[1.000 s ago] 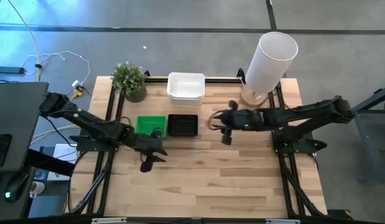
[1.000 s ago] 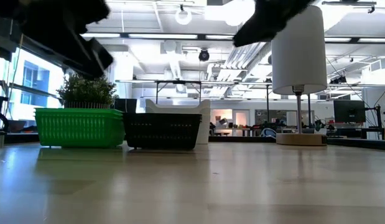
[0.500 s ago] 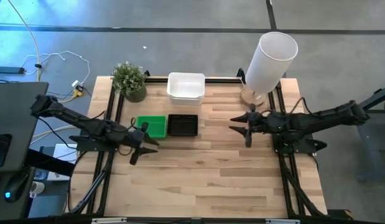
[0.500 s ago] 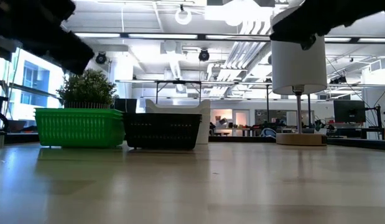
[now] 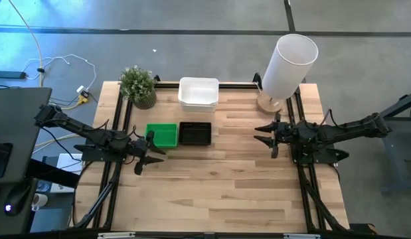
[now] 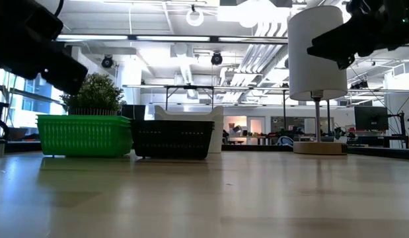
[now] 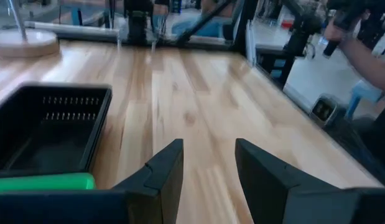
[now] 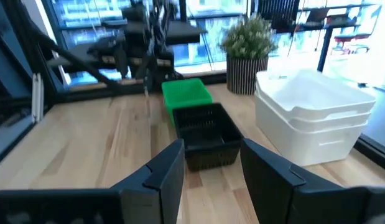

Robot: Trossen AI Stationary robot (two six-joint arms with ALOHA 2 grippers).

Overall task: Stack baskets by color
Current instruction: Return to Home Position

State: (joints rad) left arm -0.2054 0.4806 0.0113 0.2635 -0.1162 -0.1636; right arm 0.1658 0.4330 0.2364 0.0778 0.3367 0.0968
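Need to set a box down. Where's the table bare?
Bare: the table's near half, and the strip between black baskets and right pincer. Crowded: far edge (plant, white baskets, cylinder) and green baskets by the left pincer.

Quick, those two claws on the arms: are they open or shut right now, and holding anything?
Left gripper: open, holding nothing.
Right gripper: open, holding nothing.

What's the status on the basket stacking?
Left gripper open, empty, left table edge. Right gripper open, empty, right edge. Green stack and black stack side by side, white stack behind. Nothing blocking.
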